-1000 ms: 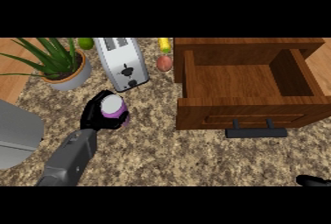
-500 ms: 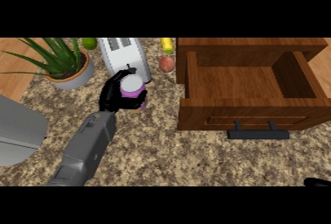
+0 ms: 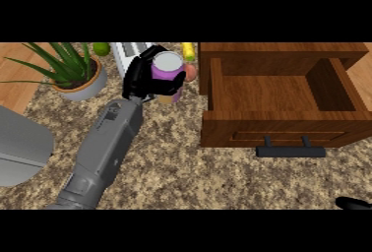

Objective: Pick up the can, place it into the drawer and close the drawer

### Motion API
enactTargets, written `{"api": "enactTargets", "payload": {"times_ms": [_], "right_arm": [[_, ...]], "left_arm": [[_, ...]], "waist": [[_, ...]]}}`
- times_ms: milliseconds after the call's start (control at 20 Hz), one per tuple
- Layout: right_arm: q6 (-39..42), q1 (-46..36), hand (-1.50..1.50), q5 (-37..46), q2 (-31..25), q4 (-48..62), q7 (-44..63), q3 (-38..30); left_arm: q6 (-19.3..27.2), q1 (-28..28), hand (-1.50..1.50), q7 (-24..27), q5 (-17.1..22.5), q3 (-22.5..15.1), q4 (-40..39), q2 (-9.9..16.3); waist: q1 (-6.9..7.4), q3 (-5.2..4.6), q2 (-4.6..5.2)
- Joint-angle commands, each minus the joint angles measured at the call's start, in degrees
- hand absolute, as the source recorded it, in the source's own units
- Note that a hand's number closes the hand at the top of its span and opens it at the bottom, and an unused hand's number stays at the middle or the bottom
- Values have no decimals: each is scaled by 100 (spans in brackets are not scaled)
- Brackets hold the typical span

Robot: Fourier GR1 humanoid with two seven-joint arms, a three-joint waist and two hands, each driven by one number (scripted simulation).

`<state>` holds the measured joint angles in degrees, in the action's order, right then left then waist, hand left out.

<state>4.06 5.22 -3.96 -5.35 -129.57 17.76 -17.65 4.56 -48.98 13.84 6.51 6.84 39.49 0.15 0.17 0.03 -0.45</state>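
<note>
Left hand [image 3: 145,78] fingers curled round can [image 3: 167,73], left of open drawer [image 3: 280,120]. Toaster [image 3: 131,51] mostly hidden behind hand; plant [image 3: 73,74] at left. Right hand [image 3: 355,203] cut off at edge, fingers indiscernible.

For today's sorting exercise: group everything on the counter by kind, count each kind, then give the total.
Cans: 1, the purple can with a silver top, held in the left hand
Potted green plants: 1
White toasters: 1
Open wooden drawers: 1
Small fruits or vegetables: 3, green, yellow, orange-red
Large grey objects: 1, at the left edge
Total: 8
</note>
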Motion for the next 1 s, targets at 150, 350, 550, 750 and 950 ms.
{"api": "enactTargets", "payload": {"times_ms": [150, 350, 550, 750, 950], "right_arm": [[126, -5, -150, -208, -113, 89, -49, -181], [-80, -107, -150, 68, 6, 7, 95, -8], [-137, -85, -150, 148, 76, -139, 166, 85], [99, -13, -150, -103, -50, -73, -17, -55], [52, -240, -150, -214, -186, 103, 19, -243]], "left_arm": [[887, -645, 150, -1324, 406, -817, 1046, -15], [1195, -701, 150, -2113, 345, -1279, 1735, -15], [1543, -1678, 150, -2188, 373, -1223, 1063, -15], [2022, -2336, 150, -2553, 654, -1563, 683, -15], [2083, -2809, 150, -2580, 881, -1670, 207, -15]], "waist": [[-70, 0, 23], [-28, -1, 21], [-107, -2, 49], [-188, 2, 54], [-230, 4, 71]]}}
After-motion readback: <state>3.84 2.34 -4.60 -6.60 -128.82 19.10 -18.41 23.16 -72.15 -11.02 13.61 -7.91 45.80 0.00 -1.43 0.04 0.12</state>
